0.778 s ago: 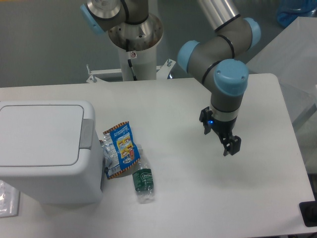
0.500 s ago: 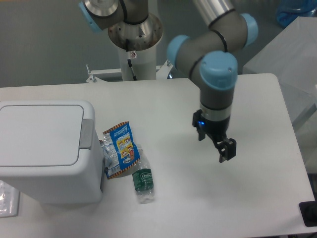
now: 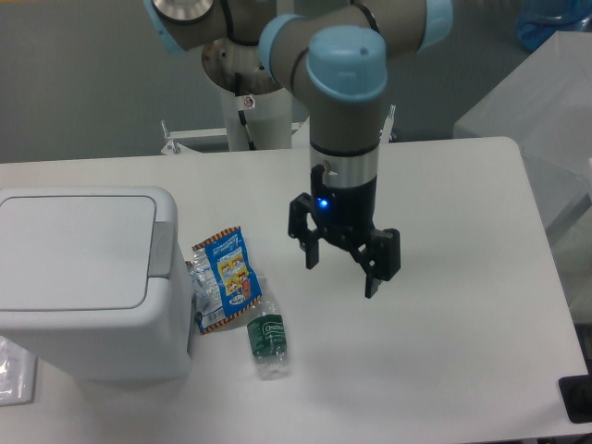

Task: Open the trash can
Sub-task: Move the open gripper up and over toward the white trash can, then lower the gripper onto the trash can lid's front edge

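We find the end effector (image 3: pixel 342 264) released, its two fingers (image 3: pixel 311 242) spread wide apart and pointing down over the middle of the white tabletop (image 3: pixel 462 324), holding nothing; a small blue light shows on the wrist just above it. The fingertips do not touch the surface. The arm (image 3: pixel 345 102) rises steeply from the wrist toward its pedestal at the far edge. To the left of the end effector, apart from it, we record a blue snack packet (image 3: pixel 228 270) lying flat over crumpled clear wrapping, and just beside it a small clear bottle with a green label (image 3: pixel 268 337) on its side. The trash can (image 3: pixel 83 277) stands at the left edge of the tabletop, touching the wrapping, its flat lid down and its grey push tab (image 3: pixel 163 249) facing the packet.
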You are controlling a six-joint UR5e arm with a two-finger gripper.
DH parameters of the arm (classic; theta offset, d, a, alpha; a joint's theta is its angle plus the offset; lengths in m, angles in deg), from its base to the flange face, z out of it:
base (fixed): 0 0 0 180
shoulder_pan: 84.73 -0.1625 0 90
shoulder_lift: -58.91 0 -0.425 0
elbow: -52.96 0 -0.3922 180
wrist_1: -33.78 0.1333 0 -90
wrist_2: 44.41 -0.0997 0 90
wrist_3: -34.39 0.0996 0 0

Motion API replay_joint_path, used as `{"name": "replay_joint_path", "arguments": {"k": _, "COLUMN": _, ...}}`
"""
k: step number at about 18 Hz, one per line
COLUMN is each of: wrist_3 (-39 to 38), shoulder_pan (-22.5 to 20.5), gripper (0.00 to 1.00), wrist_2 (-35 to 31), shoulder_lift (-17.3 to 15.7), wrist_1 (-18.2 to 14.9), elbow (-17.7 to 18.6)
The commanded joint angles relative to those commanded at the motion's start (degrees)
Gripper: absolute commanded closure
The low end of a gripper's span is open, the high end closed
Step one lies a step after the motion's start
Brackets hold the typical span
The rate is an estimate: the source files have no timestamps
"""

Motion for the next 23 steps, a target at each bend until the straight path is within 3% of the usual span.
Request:
{"name": "replay_joint_path", "arguments": {"k": 4, "wrist_3": -6.51, "shoulder_pan": -0.26, "gripper": 0.00, "wrist_2": 1.93, "shoulder_lift": -0.09, "wrist_1": 0.18, "elbow": -3.07}}
{"name": "replay_joint_path", "arguments": {"k": 7, "wrist_3": -7.91, "shoulder_pan": -0.35, "gripper": 0.00, "wrist_2": 2.03, "shoulder_lift": 0.09, "wrist_1": 0.26, "elbow": -3.16}}
{"name": "replay_joint_path", "arguments": {"k": 9, "wrist_3": -13.00, "shoulder_pan": -0.26, "gripper": 0.00, "wrist_2": 1.76, "shoulder_lift": 0.09, "wrist_1": 0.44, "elbow": -3.60}}
{"name": "replay_joint_path", "arguments": {"k": 13, "wrist_3": -16.71, "shoulder_pan": -0.26, "gripper": 0.00, "wrist_2": 1.85, "shoulder_lift": 0.62, "wrist_1": 0.00, "elbow": -7.38}}
{"name": "replay_joint_path", "arguments": {"k": 15, "wrist_3": -21.51, "shoulder_pan": 0.09, "gripper": 0.00, "wrist_2": 1.76, "shoulder_lift": 0.18, "wrist_1": -0.09, "elbow": -6.86}}
{"name": "replay_joint_path", "arguments": {"k": 19, "wrist_3": -38.75, "shoulder_pan": 1.40, "gripper": 0.00, "wrist_2": 2.03, "shoulder_lift": 0.26, "wrist_1": 0.79, "elbow": -6.95}}
{"name": "replay_joint_path", "arguments": {"k": 23, "wrist_3": -40.00, "shoulder_pan": 4.39, "gripper": 0.00, "wrist_2": 1.94, "shoulder_lift": 0.00, "wrist_1": 0.79, "elbow": -3.43}}
